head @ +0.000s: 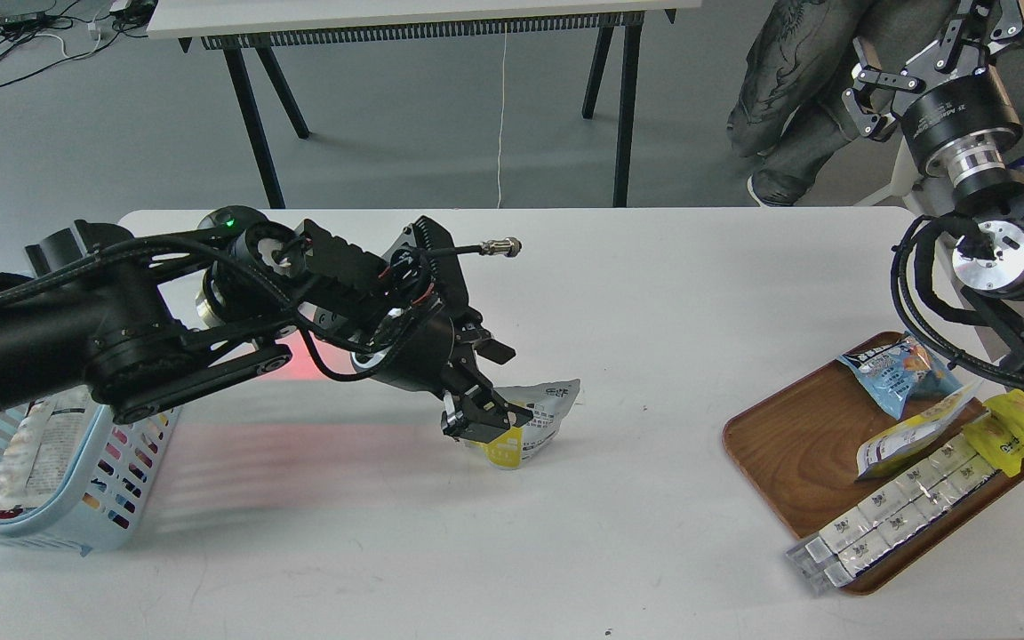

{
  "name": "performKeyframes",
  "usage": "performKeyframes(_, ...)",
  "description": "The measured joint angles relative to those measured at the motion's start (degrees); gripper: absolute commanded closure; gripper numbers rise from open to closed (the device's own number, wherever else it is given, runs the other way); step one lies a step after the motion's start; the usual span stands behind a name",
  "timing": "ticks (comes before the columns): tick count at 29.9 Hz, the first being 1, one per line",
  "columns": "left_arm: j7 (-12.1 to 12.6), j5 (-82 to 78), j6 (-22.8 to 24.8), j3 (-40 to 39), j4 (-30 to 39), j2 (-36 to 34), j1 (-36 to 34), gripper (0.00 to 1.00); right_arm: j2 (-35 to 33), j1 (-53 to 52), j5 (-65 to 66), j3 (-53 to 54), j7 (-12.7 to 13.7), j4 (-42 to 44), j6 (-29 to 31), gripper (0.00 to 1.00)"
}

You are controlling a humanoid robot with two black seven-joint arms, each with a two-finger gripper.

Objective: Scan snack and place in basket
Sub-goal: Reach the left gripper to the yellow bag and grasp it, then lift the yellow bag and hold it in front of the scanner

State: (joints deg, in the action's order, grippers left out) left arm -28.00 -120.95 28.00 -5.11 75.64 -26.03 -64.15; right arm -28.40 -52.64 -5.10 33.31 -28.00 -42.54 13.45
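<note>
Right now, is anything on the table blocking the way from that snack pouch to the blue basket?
Nothing visible does. The left gripper is open at the snack pouch, and the table between it and the blue basket is bare; only the robot's own arm hangs above.

The left arm hides much of the basket (pixel 76 520), whose left side is cut off.

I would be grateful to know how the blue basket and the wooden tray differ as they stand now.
The basket is light blue plastic with slotted walls; the tray is brown wood, shallow and solid. The basket sits at the table's left edge, partly under the left arm; the tray lies at the right, in open sight. One pack overhangs the tray's rim; the basket's packets stay inside. Both hold snack packets.
</note>
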Motion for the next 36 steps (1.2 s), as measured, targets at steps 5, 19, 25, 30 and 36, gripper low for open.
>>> performKeyframes(5, 0.0, -0.49, -0.06, 0.0, 0.0, -0.26, 0.41, 0.56, 0.0, 0.0, 0.0, 0.0, 0.0, 0.03, 0.0, 0.0)
performKeyframes(19, 0.0, -0.6, -0.01, -0.07, 0.13, -0.81, 0.26, 1.0, -0.05, 0.0, 0.0, 0.0, 0.0, 0.07, 0.0, 0.0)
performKeyframes(25, 0.0, -0.61, 0.0, -0.07, 0.37, -1.24, 0.26, 1.0, -0.08, 0.03, 0.0, 0.0, 0.0, 0.09, -0.01, 0.0)
performKeyframes(30, 0.0, -0.55, 0.0, -0.24, 0.52, -1.88, 0.26, 1.0, -0.08, 0.08, 0.0, 0.0, 0.0, 0.09, -0.01, 0.0)
performKeyframes(36, 0.0, -0.44, 0.0, -0.71, 0.73, -2.13, 0.16, 1.0, -0.08, 0.11, 0.0, 0.0, 0.0, 0.09, -0.01, 0.0)
